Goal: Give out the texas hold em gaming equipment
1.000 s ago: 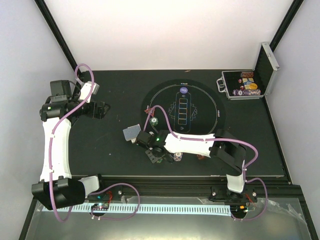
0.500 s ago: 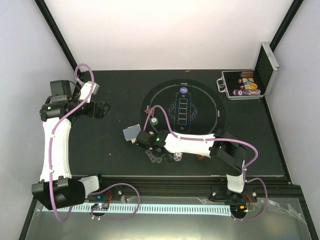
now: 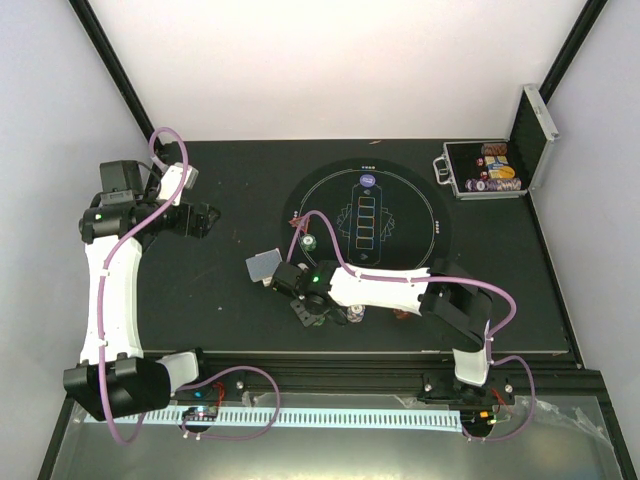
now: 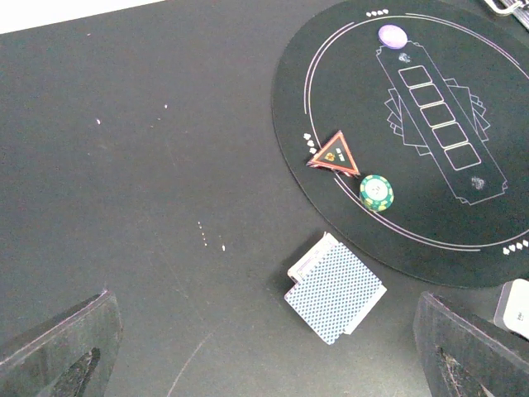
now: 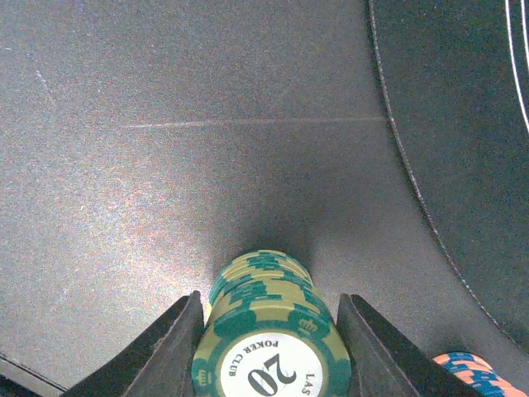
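while tight on green chips [image 5: 263, 285], right hand [image 5: 271, 331] near card deck [image 3: 263, 266]; left hand [image 4: 264, 347] apart.

1. The bench [image 3: 230, 180] is a dark, matt black surface. The left wrist view shows a few white specks [image 4: 207, 236] and faint scratches on it.
2. A round black play mat [image 3: 320, 195] with white printed lines lies flat on it, right of the middle.
3. A deck of playing cards [image 4: 335, 288] lies on bare bench just beside the mat's near left edge, grey-blue backs up and slightly skewed.
4. A stack of green chips [image 5: 269, 331] stands upright on bare bench just outside the mat, its top face marked "20".
5. A pale chip pile [image 3: 355, 315] and a brownish chip pile [image 3: 400, 314] sit near the bench's near edge.
6. An open silver-edged case [image 3: 538, 125] rests at the far right corner.
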`<state>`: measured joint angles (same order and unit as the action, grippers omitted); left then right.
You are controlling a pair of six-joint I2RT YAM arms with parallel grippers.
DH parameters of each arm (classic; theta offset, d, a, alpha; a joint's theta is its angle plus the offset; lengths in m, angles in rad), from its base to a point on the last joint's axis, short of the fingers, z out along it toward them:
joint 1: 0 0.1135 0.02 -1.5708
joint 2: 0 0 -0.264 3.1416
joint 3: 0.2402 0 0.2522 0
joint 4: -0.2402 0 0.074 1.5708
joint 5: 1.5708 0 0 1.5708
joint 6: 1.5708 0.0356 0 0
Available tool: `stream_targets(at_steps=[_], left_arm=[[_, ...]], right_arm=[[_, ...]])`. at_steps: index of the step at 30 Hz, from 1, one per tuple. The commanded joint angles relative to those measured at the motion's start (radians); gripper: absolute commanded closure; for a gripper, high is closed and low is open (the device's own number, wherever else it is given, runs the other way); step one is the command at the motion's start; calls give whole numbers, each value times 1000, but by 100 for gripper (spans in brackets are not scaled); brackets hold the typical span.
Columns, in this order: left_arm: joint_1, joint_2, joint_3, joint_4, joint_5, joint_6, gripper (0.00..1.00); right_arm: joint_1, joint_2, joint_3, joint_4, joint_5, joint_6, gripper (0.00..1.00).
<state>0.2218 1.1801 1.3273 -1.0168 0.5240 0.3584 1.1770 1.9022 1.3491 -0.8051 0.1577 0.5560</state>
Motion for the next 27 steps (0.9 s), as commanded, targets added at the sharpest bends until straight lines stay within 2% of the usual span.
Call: stream_targets(at_steps=[1,6,10,17,21,25,27], left_arm=[[8,-23,41,3,9,4,1],[8,-23,41,4,8,2,1],[8,-23,42,4,7,2,1],[8,-23,43,5,8,2,1],[8,-23,44,6,9,2,1],[8,-22,46,7,10,2,1],[8,-24,46,6,9,4,1]], right_arm=[[3,9,-22,9,31,-5,60],[2,9,-16,7,37,-5,60],[2,15,-12,6,33,-8,52],[3,19,-18,7,38,-5,51],[1,12,-19,10,37,-4,60],[2,4,-12,4,44,-1,82],[1,-5,-6,-2,44,-1,87]])
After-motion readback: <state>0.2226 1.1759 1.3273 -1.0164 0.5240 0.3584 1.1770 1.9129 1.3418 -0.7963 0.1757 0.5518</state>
